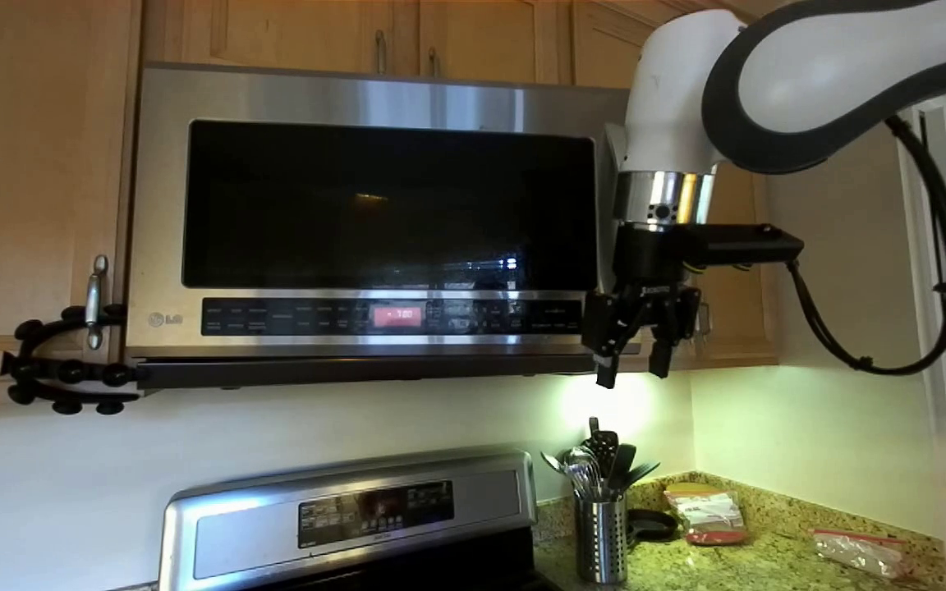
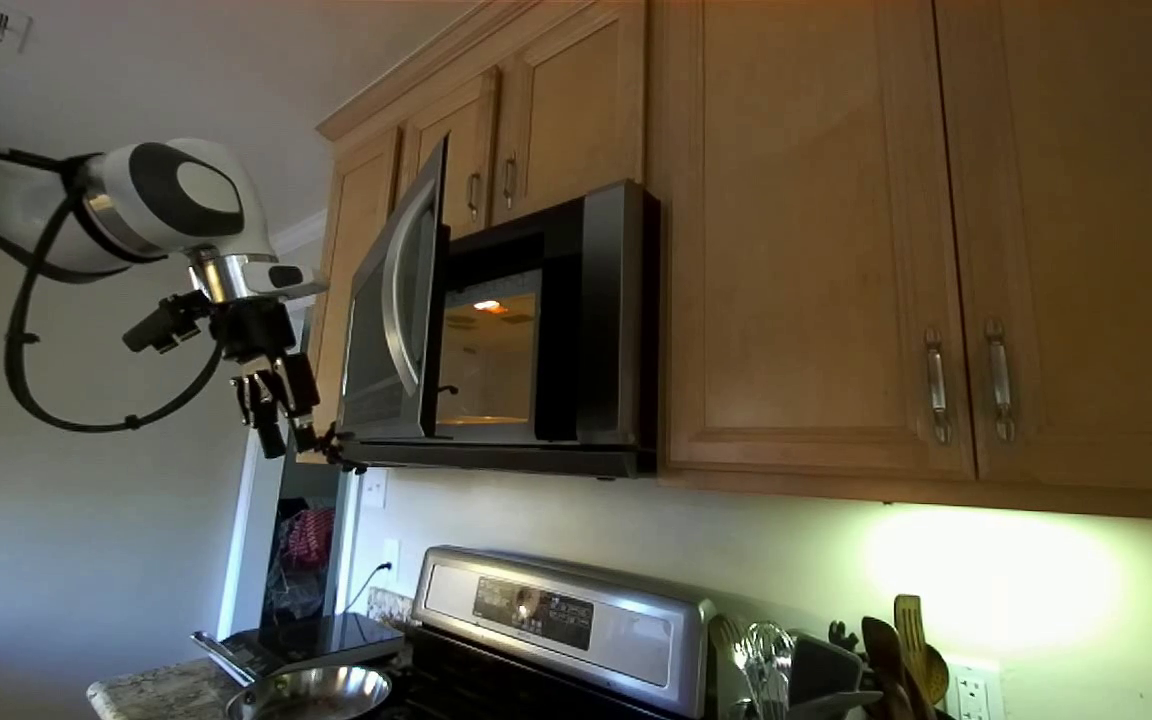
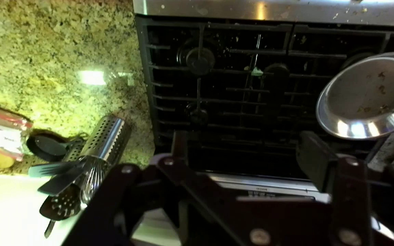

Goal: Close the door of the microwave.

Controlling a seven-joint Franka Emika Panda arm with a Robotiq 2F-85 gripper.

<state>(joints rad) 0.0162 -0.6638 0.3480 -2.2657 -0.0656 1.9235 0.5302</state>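
1. Left of black two-fingered gripper, in an exterior view, wide steel-framed, black-windowed door is running horizontally.
2. In an exterior view, it's standing ajar from boxy steel microwave, outer face toward gripper; tan wooden cabinets flanking.
3. Wrist view: jaws are gaping, empty, over black grated stovetop; granite counter alongside.

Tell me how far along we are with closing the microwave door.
Done: the gripper appears positioned on the outer side of the door. In hand: nothing; the wrist view shows the gripper open, and contact with the door is unclear. Left: the closing itself, as the door's free edge stands clear of the microwave; probably a push.
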